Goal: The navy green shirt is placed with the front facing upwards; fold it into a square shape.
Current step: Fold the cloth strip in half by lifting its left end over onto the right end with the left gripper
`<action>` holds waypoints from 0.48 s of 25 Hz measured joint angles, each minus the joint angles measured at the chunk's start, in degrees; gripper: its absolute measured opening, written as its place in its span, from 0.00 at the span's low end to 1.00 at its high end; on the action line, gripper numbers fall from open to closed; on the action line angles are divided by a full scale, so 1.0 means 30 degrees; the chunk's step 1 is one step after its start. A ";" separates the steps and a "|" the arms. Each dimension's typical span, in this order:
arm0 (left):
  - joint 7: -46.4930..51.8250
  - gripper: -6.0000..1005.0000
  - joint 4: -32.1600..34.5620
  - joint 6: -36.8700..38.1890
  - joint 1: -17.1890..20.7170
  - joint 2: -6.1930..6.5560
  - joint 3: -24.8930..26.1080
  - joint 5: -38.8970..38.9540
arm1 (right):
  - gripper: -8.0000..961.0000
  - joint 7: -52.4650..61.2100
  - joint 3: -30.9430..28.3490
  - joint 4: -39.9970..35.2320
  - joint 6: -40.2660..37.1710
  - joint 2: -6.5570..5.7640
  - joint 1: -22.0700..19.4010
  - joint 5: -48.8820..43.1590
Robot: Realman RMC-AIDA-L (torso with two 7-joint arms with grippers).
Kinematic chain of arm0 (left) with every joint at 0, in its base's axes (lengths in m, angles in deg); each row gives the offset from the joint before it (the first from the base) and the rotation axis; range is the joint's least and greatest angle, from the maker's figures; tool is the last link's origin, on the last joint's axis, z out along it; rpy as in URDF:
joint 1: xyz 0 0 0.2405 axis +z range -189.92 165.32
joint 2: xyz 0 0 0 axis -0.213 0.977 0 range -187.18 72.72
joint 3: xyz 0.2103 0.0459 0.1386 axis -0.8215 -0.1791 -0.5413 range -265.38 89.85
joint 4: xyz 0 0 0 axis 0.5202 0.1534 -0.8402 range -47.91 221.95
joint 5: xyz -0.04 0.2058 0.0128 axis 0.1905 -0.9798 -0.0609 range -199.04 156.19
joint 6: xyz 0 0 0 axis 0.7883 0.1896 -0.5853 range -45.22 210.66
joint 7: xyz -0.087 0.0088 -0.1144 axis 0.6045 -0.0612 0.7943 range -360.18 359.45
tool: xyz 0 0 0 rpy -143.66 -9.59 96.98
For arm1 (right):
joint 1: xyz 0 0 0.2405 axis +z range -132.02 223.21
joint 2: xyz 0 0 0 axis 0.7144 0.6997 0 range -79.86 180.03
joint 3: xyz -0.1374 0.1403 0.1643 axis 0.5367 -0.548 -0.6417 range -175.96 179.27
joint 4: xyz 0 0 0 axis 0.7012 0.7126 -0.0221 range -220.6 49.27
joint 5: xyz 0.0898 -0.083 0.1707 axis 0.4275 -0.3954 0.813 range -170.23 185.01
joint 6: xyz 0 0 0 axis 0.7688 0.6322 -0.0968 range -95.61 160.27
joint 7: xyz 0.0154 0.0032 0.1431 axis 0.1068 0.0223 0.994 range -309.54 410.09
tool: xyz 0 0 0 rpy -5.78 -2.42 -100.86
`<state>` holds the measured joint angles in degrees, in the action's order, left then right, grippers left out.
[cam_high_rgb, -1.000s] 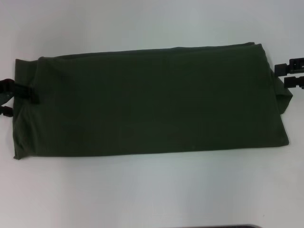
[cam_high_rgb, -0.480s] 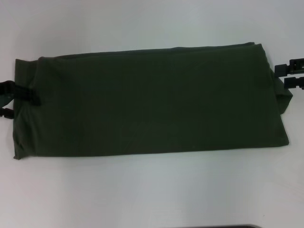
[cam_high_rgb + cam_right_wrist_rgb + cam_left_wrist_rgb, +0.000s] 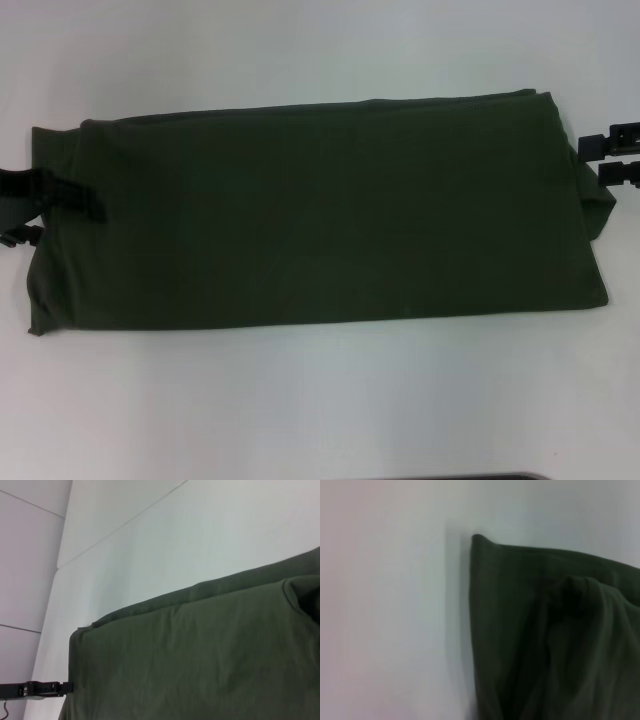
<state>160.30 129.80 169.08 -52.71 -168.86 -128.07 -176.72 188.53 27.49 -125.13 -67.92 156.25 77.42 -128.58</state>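
The dark green shirt [image 3: 320, 210] lies on the white table as a long folded band with its plain green side up. No lettering or collar shows. My left gripper [image 3: 36, 214] is at the shirt's left end. It is open and straddles the edge, with one finger [image 3: 52, 192] on top of the cloth and the other just off the edge. In the left wrist view that shirt end [image 3: 545, 645] is puckered. My right gripper [image 3: 604, 158] is at the shirt's right end, fingers open above the edge. The right wrist view looks along the shirt [image 3: 200, 660].
The white table [image 3: 320, 400] surrounds the shirt on all sides. A dark strip [image 3: 460, 477] shows at the near edge of the head view. In the right wrist view, table seams [image 3: 125, 522] run across the far surface.
My left gripper has slid a little further onto the shirt's left end, and the cloth edge there has shifted slightly. The right gripper and the rest of the shirt have stayed put.
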 joint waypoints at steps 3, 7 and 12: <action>-0.0045 0.87 0.0001 0.0183 -0.0075 -0.0047 0.0085 0.0053 | 0.83 0.0000 0.0000 0.0000 0.0009 -0.0001 0.0000 0.0000; -0.0224 0.87 0.0008 0.0478 -0.0184 -0.0069 0.0138 0.0314 | 0.83 0.0001 0.0000 0.0000 0.0004 -0.0001 -0.0001 0.0000; -0.0274 0.87 0.0010 0.0509 -0.0258 -0.0107 0.0105 0.0353 | 0.83 0.0000 0.0000 0.0001 0.0029 -0.0010 -0.0001 0.0000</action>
<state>159.48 129.83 170.61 -53.49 -169.18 -127.75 -175.66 188.53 27.49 -125.12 -67.83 156.22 77.41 -128.57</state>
